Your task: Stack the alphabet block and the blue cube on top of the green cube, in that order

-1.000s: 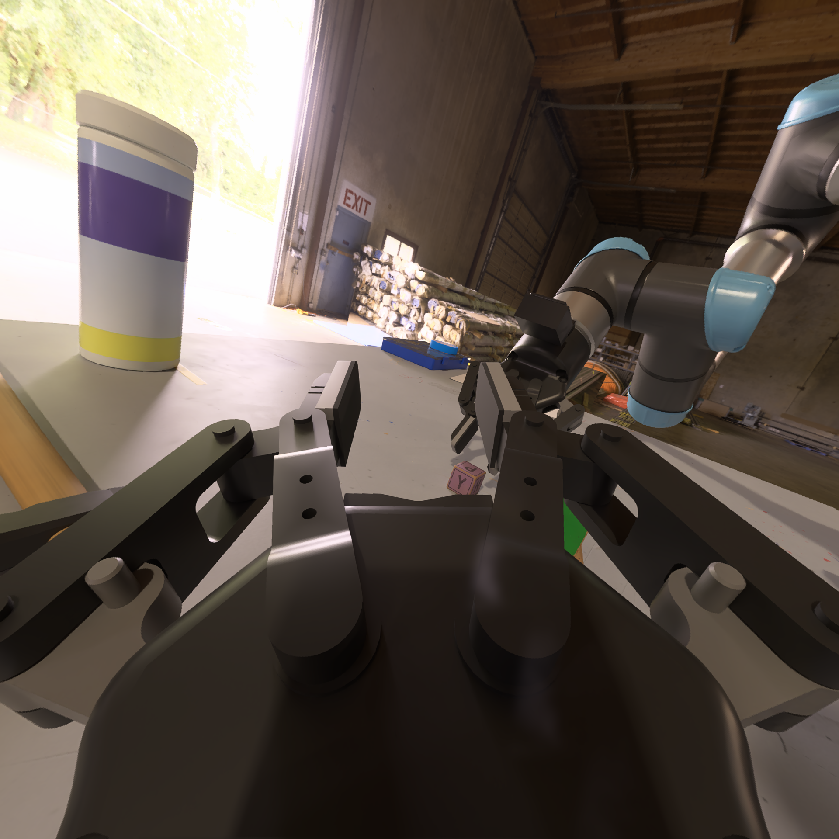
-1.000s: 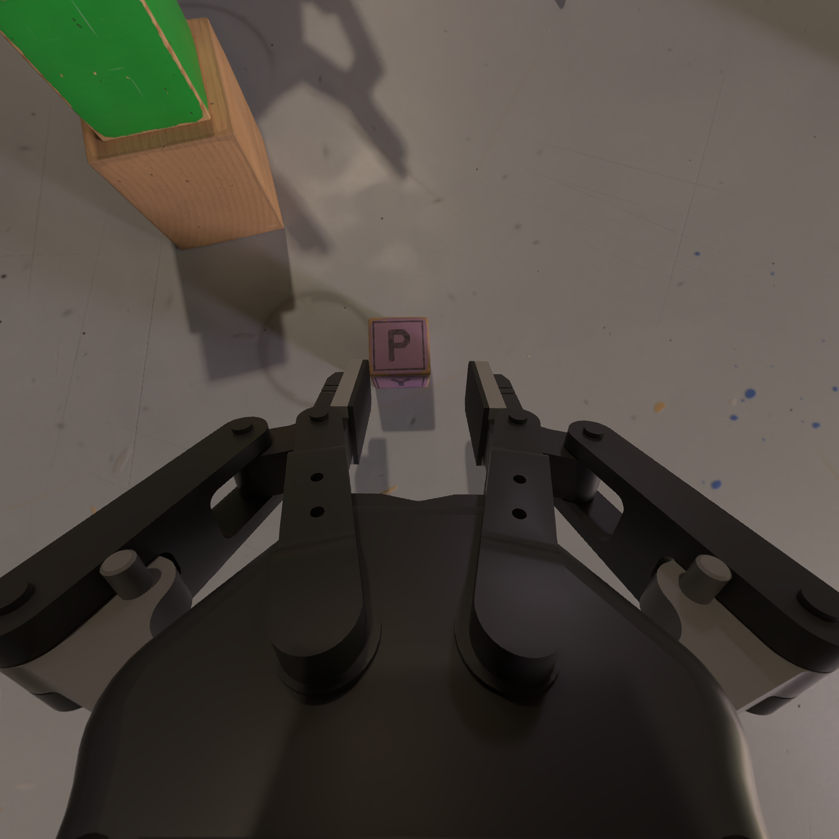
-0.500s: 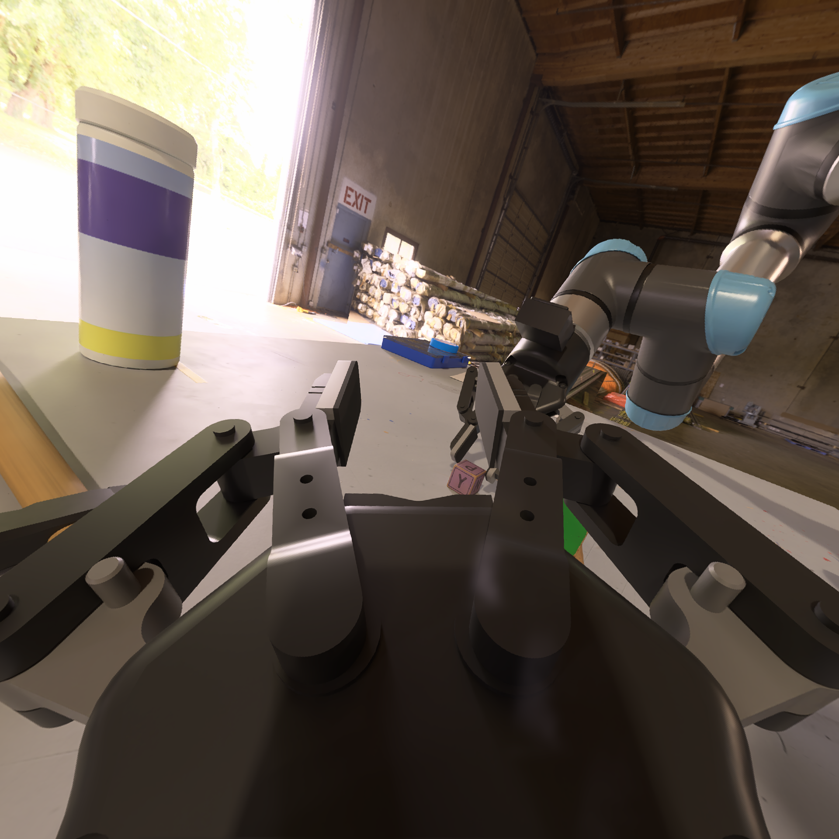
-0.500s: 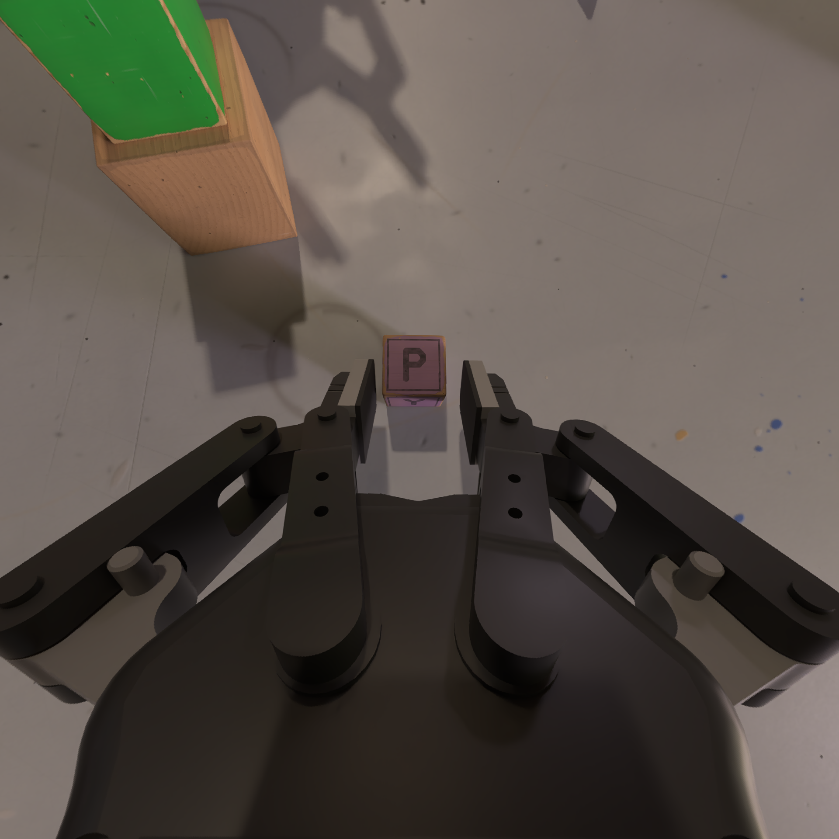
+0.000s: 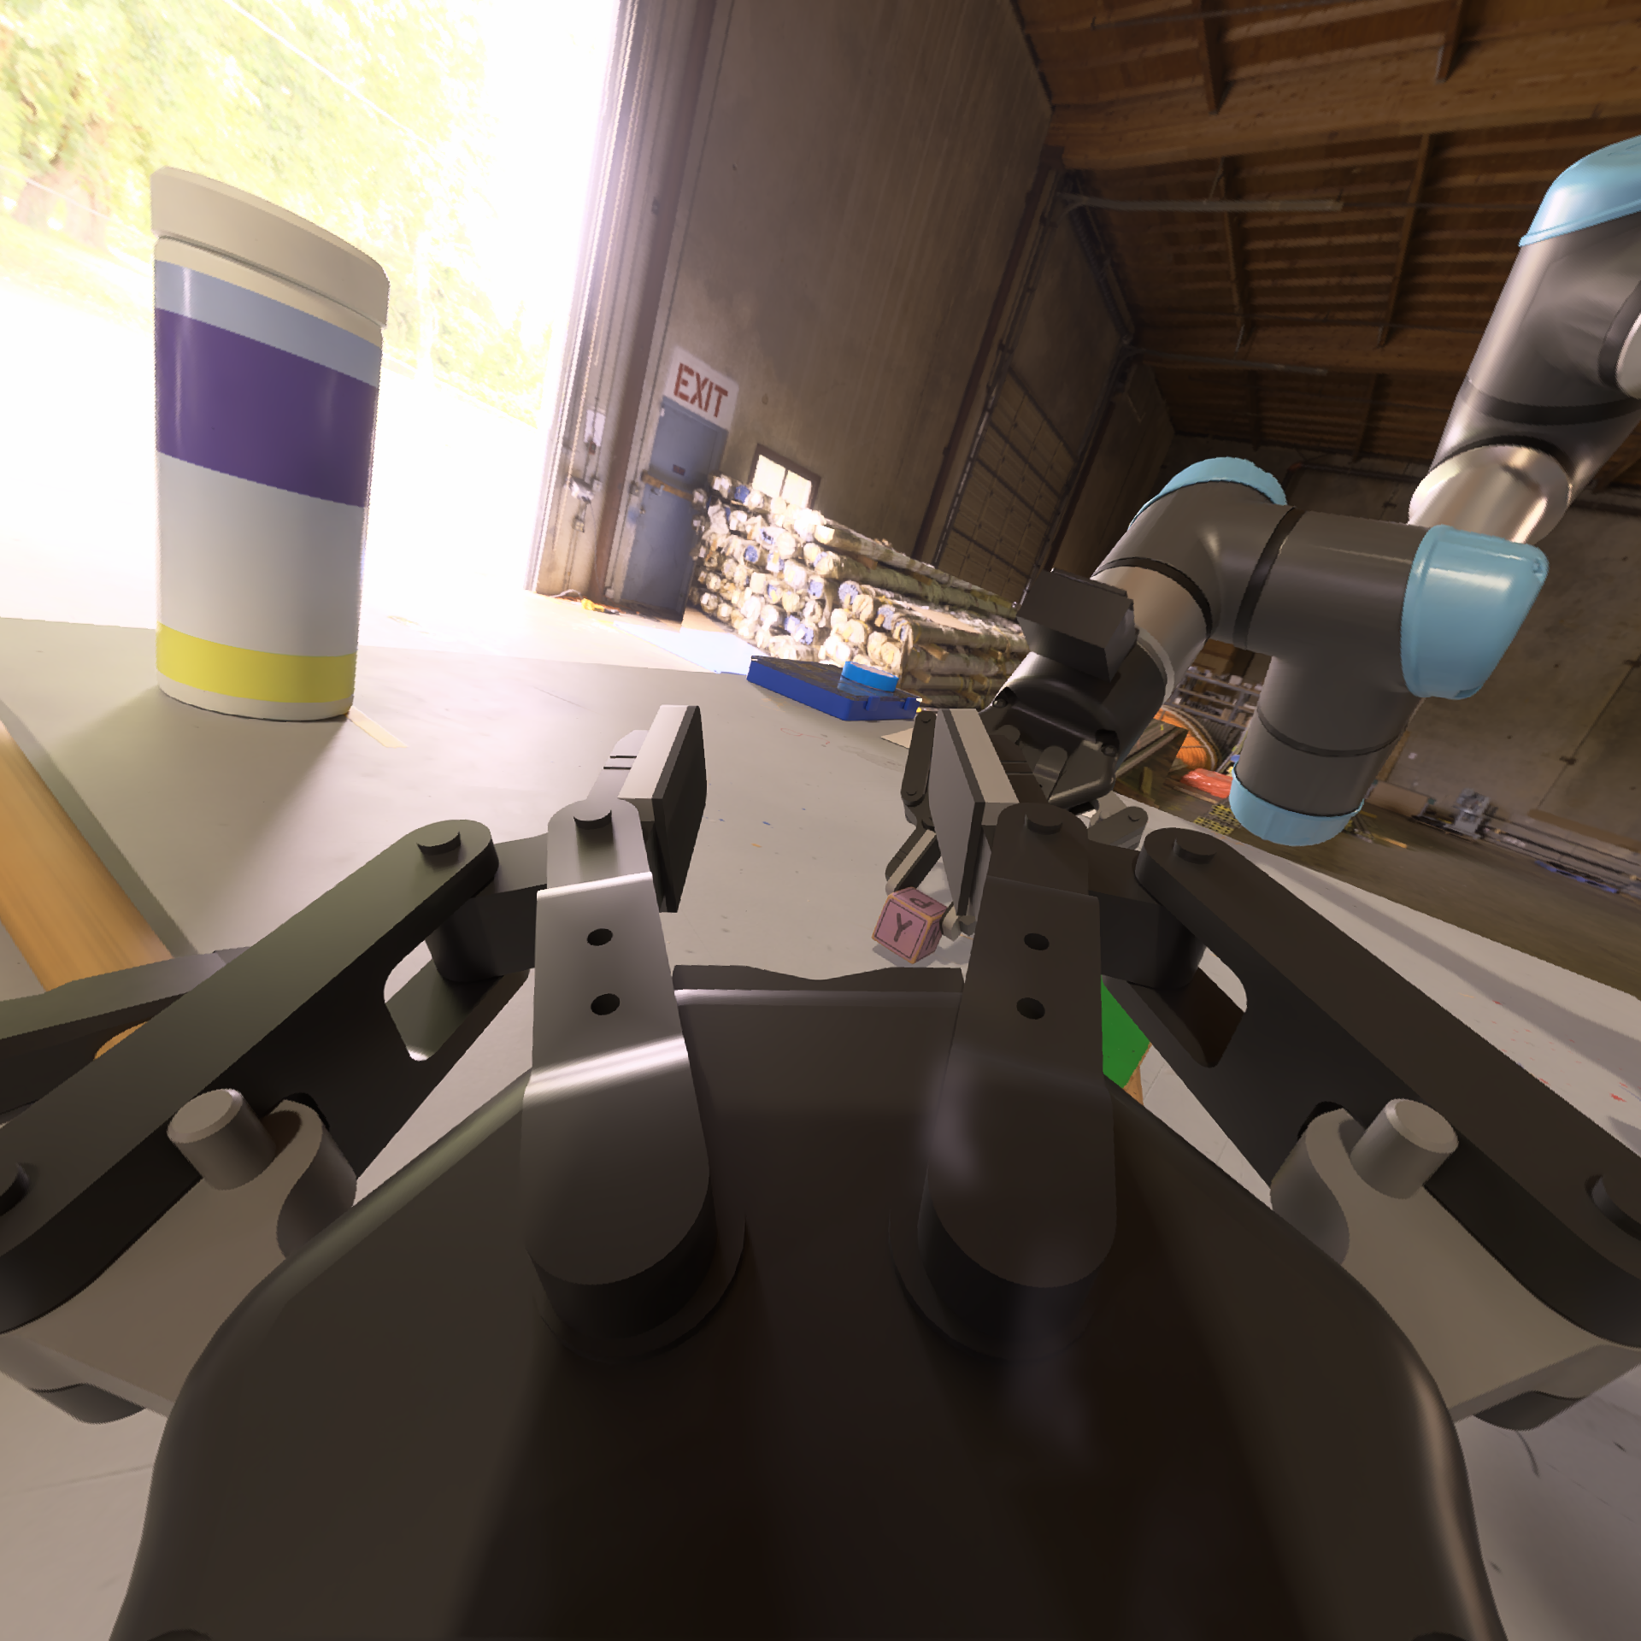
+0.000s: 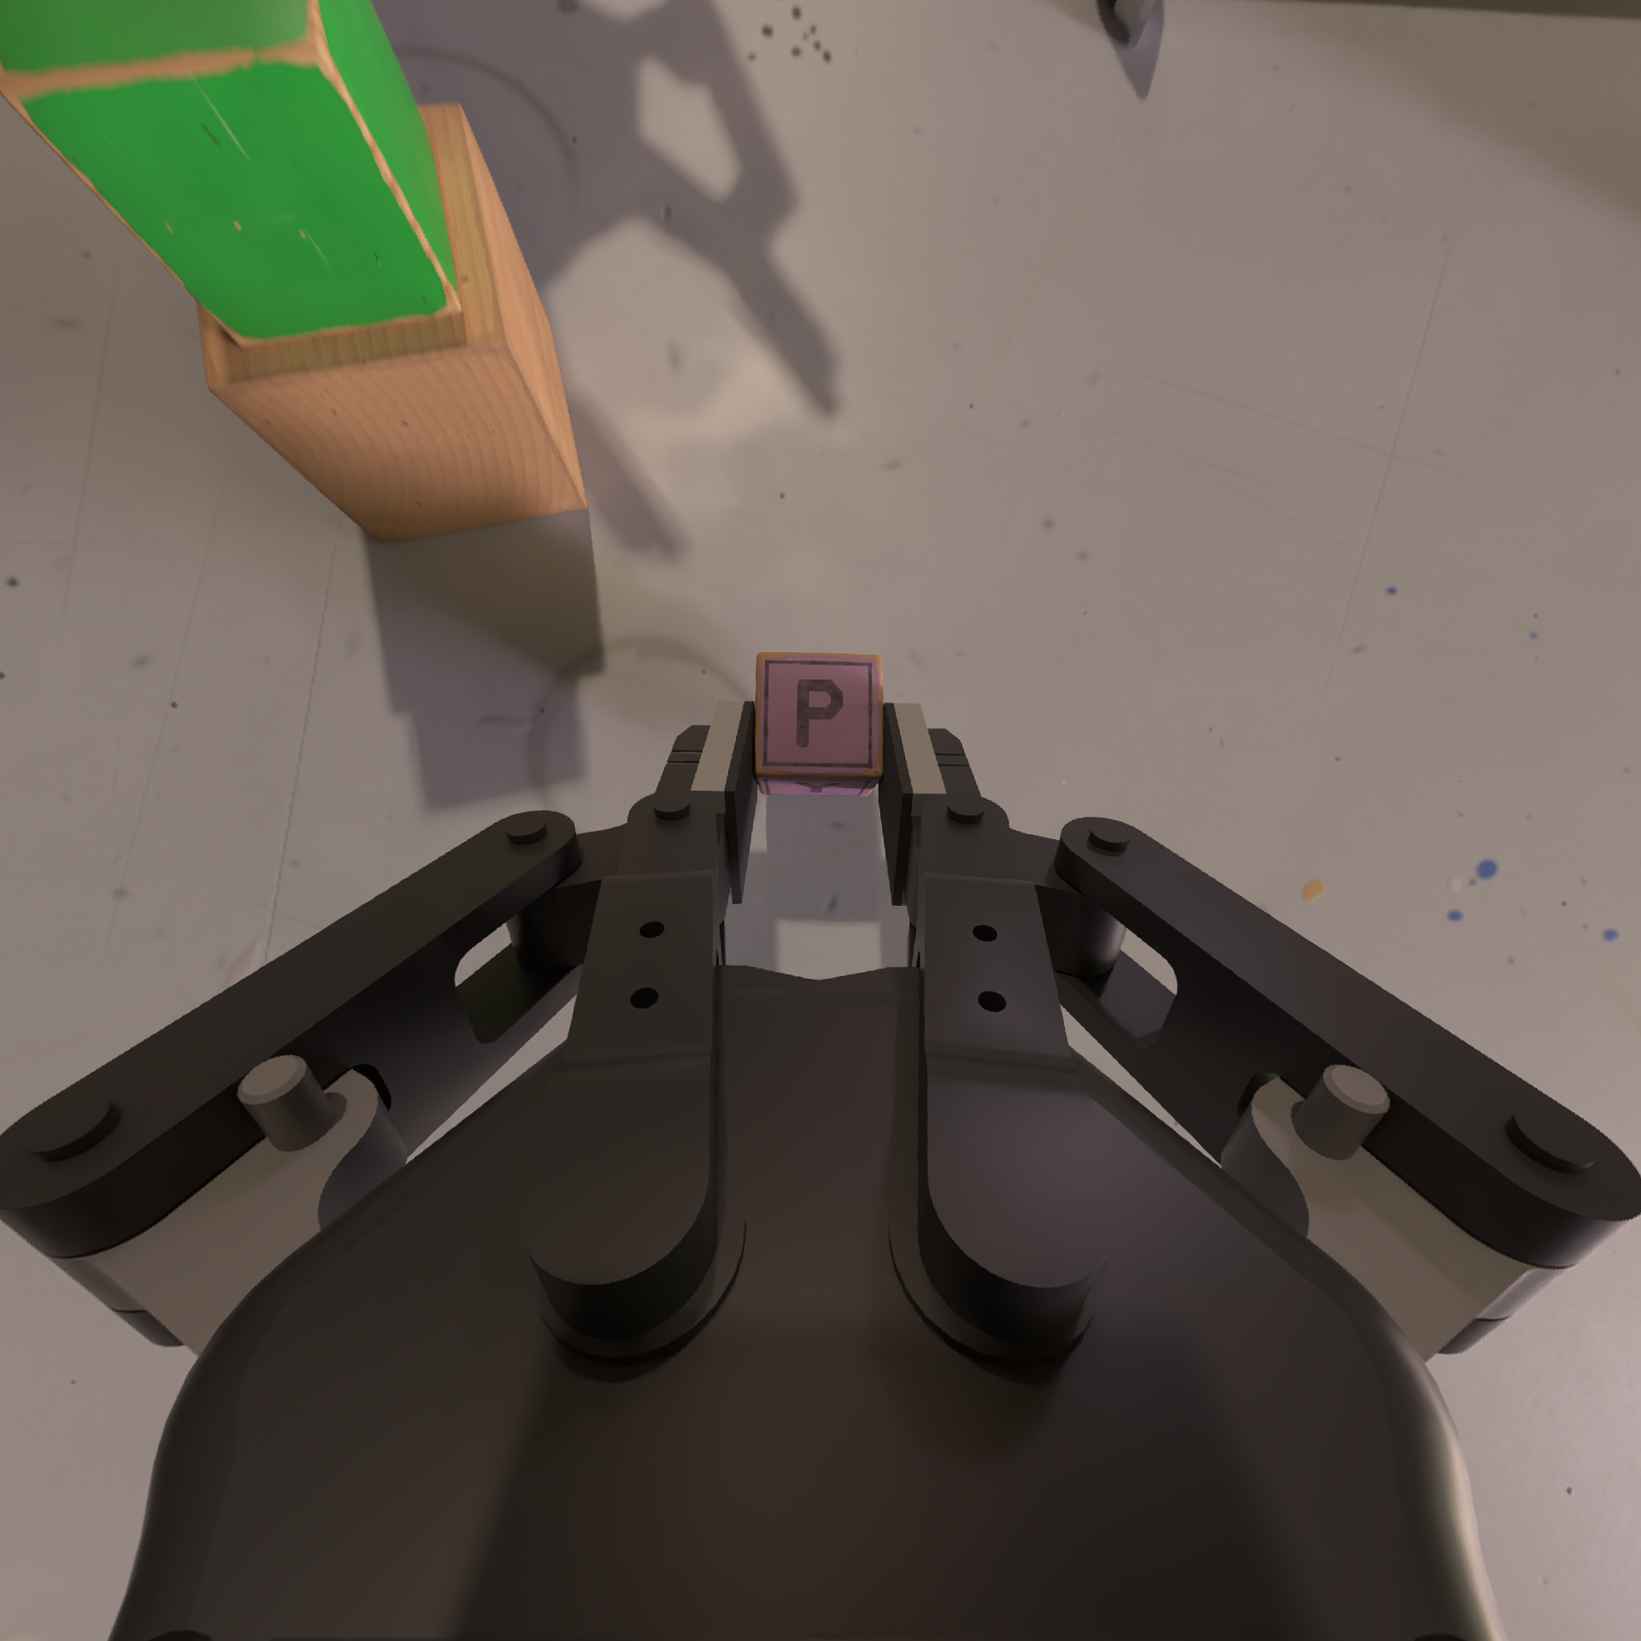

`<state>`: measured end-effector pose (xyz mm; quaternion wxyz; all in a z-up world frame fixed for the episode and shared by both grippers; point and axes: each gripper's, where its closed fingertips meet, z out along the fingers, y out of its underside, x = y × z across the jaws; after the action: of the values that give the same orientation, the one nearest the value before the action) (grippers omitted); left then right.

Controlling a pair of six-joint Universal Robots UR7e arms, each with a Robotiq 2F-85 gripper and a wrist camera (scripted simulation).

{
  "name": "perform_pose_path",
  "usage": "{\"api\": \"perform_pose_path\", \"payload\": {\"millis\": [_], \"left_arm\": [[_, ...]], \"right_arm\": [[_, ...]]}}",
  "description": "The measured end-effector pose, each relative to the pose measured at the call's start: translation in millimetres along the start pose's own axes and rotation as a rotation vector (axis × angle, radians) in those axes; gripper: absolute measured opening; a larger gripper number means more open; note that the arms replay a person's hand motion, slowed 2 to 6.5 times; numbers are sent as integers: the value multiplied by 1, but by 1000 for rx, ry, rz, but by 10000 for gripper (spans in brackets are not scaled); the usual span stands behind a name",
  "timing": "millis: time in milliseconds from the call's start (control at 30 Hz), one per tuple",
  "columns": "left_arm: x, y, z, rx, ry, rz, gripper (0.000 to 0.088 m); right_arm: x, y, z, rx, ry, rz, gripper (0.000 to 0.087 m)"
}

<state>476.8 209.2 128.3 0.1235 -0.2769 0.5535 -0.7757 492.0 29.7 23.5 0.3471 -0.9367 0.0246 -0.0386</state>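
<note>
The pink alphabet block (image 6: 819, 724) is held just above the grey table between the pads of my right gripper (image 6: 819, 710), which is shut on its two sides. The green cube (image 6: 240, 178) stands on a taller wooden block (image 6: 400, 426) at the upper left, apart from the gripper. In the left wrist view my left gripper (image 5: 812, 772) is open and empty above the table. Beyond it I see the alphabet block (image 5: 906, 925), the right arm (image 5: 1314, 613) reaching down to it, and a sliver of the green cube (image 5: 1121, 1039). No blue cube is in view.
A tall white canister (image 5: 266, 462) with purple and yellow bands stands at the far left of the table. A wooden board (image 5: 53, 888) lies at the left edge. The grey table (image 6: 1243, 444) shows paint specks to the right.
My right gripper has moved forward over the alphabet block and closed its fingers onto its sides. The left gripper has not moved.
</note>
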Motion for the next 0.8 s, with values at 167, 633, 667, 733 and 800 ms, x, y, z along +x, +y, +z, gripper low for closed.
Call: {"api": "perform_pose_path", "payload": {"millis": [167, 633, 667, 733, 800], "left_arm": [[0, 0, 0, -1, -1, -2, 460], [-1, 0, 0, -4, -2, -7, 458], [-1, 0, 0, -4, -2, -7, 458], [-1, 0, 0, -4, -2, -7, 458], [-1, 0, 0, -4, -3, -8, 458]], "right_arm": [[-2, -16, -5, 49, 4, 16, 252], [-25, -77, -26, 196, -1, 13, 252], [-27, -82, -28, 205, -1, 11, 252], [-32, -90, -31, 222, -4, 8, 252], [-37, -99, -34, 238, -9, 6, 252]]}}
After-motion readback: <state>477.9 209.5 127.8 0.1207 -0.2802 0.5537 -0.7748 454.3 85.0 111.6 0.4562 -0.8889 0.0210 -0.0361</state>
